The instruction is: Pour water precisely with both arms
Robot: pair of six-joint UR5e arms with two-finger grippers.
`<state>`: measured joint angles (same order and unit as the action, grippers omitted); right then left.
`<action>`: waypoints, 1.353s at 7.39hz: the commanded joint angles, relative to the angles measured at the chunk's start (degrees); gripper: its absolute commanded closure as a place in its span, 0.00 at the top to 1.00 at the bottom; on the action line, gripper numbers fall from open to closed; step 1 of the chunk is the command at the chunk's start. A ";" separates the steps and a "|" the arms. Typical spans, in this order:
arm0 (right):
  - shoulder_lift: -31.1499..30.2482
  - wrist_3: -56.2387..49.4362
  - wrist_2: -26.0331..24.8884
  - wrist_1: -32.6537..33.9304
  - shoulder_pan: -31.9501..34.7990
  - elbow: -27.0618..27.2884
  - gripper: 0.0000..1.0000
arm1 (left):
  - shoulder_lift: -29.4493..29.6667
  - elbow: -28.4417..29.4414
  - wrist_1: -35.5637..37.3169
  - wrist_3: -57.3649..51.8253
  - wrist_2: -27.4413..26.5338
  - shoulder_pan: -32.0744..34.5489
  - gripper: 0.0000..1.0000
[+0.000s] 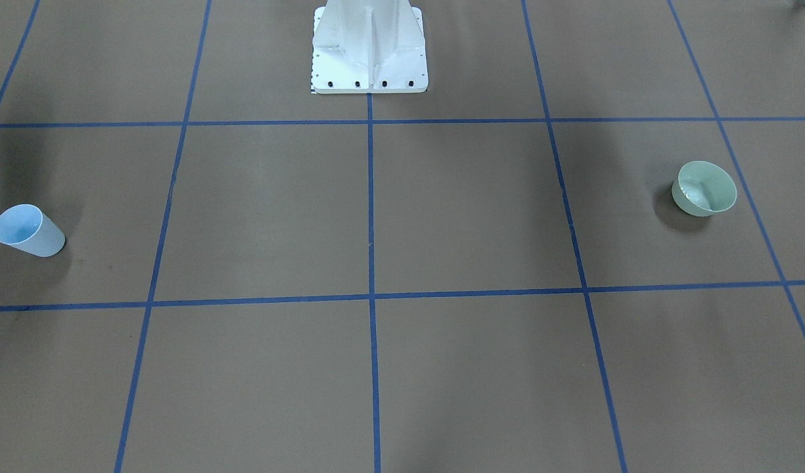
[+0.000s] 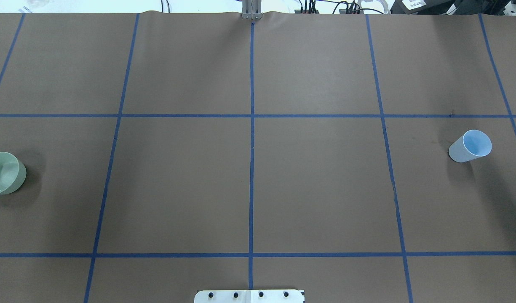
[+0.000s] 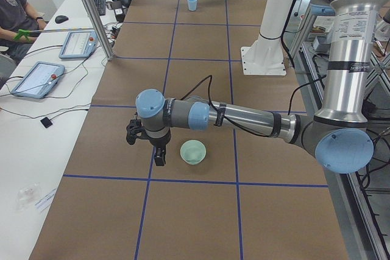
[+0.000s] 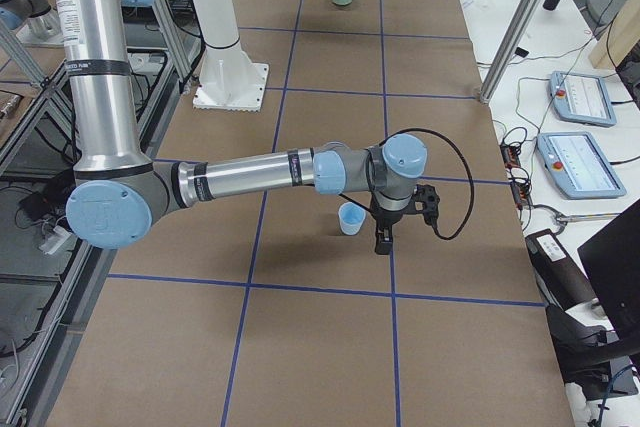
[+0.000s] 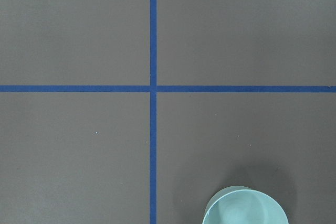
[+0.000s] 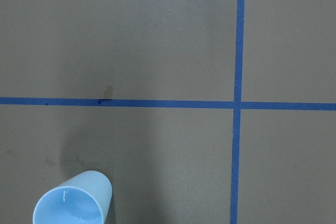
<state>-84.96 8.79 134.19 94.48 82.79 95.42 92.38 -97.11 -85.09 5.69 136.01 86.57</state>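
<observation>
Vessels stand well apart on the bench (image 2: 316, 181): from overhead, a green bowl (image 2: 4, 173) at 9 o'clock and a blue cup (image 2: 472, 145) at 3 o'clock. The left arm (image 3: 244, 117) reaches high, with the left gripper (image 3: 158, 153) hanging just beside the bowl, at its 9 o'clock in the left side view. The right arm (image 4: 250, 172) hangs the right gripper (image 4: 382, 239) at the cup's 3 o'clock in the right side view. I cannot tell whether the fingers are apart or together. The water cannot be made out.
</observation>
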 commanded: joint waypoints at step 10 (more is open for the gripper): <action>-0.03 0.00 0.02 -0.09 0.00 0.56 0.99 | -1.41 3.14 -7.41 5.51 -0.04 -1.40 1.00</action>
<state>-84.99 8.79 134.16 94.39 82.79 95.81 91.20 -95.88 -87.78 7.04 136.04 85.99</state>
